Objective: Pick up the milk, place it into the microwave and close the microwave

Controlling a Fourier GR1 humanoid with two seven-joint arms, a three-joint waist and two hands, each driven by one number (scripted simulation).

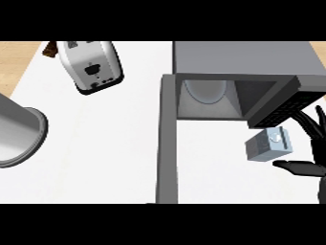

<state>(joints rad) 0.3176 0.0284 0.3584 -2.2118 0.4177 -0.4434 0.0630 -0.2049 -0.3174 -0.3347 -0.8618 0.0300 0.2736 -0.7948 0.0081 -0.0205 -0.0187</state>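
I see my black right hand (319,158) w/ fingers spread, released, just right of small grey-blue milk carton (269,144), near open grey microwave (222,91).

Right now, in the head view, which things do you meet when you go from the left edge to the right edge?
Grey cylinder → silver toaster → open grey microwave door → white round plate inside the microwave → pale blue-grey milk carton → black right hand, open beside the carton.

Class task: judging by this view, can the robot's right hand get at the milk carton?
Probably yes: the right hand is open right beside the milk carton, with nothing between them.
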